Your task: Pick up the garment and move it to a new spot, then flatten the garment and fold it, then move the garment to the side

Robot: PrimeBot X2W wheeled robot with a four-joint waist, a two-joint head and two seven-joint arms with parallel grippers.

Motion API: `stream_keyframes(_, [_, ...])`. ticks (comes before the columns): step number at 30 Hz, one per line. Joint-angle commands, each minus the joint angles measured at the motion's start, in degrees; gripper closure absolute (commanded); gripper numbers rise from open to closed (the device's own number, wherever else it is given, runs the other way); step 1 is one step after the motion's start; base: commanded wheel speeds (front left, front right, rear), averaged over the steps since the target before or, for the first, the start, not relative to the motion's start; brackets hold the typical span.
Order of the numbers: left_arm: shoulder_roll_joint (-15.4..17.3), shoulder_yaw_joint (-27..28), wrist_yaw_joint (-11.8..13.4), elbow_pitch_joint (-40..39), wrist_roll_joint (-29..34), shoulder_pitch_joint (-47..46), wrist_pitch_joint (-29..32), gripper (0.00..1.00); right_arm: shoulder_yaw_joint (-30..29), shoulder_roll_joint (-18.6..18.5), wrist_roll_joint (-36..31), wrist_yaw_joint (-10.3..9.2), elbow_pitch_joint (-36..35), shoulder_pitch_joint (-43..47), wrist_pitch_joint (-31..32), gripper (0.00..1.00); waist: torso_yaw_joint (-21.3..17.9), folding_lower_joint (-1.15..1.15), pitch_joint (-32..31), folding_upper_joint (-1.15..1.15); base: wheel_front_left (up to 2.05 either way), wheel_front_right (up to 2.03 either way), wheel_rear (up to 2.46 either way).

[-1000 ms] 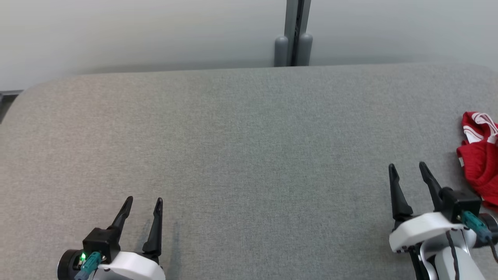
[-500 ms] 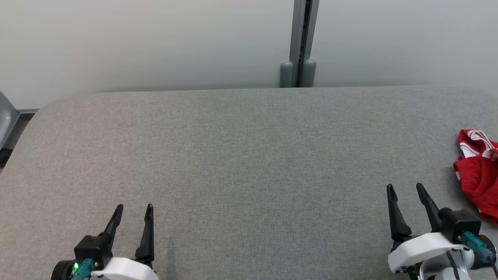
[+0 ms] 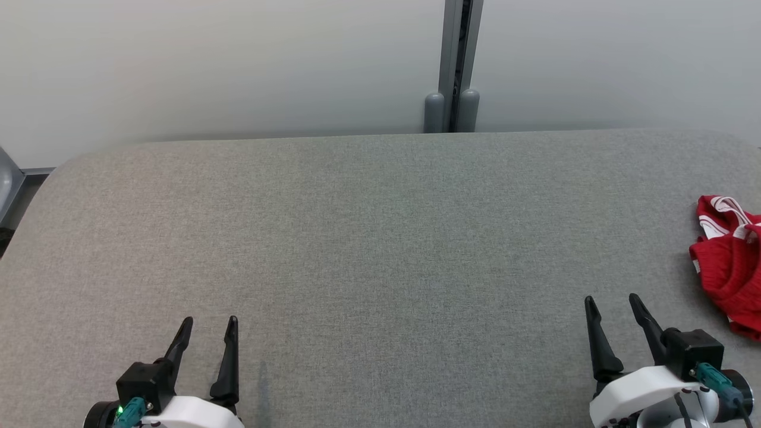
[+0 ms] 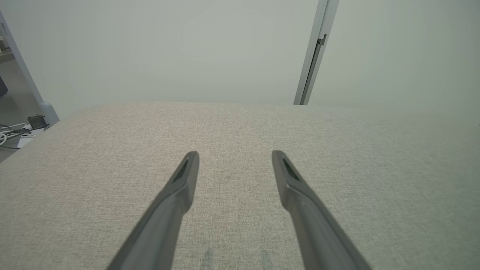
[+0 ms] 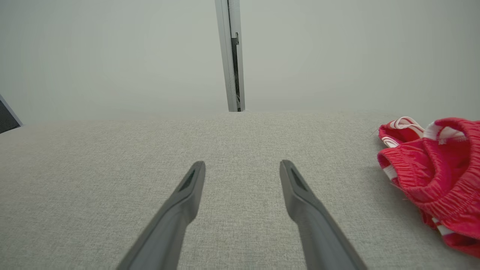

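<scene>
Drawing back slightly, the right end effector (image 3: pixel 611 297) is hovering released near the red garment (image 3: pixel 728 267), on its left. That garment is lying crumpled on the grey surface (image 3: pixel 380 238), its right part cut off by the frame. Well apart from it, the left end effector (image 3: pixel 211 319) is waiting released.

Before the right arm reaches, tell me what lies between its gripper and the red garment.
Nothing visible does: only bare grey surface separates the open right gripper from the garment, crumpled off to its right.
</scene>
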Motion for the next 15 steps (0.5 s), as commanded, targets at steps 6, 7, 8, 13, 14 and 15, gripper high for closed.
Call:
stream_keyframes(6, [0.21,-0.29,0.16,0.53,-0.52,-0.65,-0.24,0.00,0.34,-0.33,0.82,0.00,1.77,-0.48,-0.27,0.00,0.06,0.00,0.75,0.00,0.00,0.00,0.00])
stream_keyframes(7, [0.20,-0.31,0.17,0.55,-0.54,-0.73,-0.24,0.00,0.35,-0.37,0.94,0.00,1.82,-0.67,-0.27,0.00,0.06,0.00,0.85,0.00,0.00,0.00,0.00])
stream_keyframes(8, [0.20,-0.32,0.18,0.58,-0.58,-0.75,-0.24,0.00,0.40,-0.38,0.98,0.00,1.84,-0.80,-0.27,0.00,0.06,0.00,0.90,0.00,0.00,0.00,0.00])
stream_keyframes(13, [0.21,-0.33,0.07,0.87,-0.67,-0.71,-0.24,0.00,0.66,-0.36,1.05,0.00,1.98,-0.79,-0.27,0.00,-0.02,0.00,1.11,0.00,0.00,0.00,0.00])
stream_keyframes(14, [0.21,-0.37,0.02,0.93,-0.65,-0.75,-0.24,0.00,0.81,-0.36,0.97,0.00,2.13,-0.83,-0.26,0.00,-0.03,0.00,1.13,0.00,0.00,0.00,0.00])
stream_keyframes(15, [0.21,-0.42,-0.02,0.98,-0.63,-0.80,-0.24,0.00,0.89,-0.36,0.89,0.00,2.25,-0.92,-0.27,0.00,-0.05,0.00,1.16,0.00,0.00,0.00,0.00])
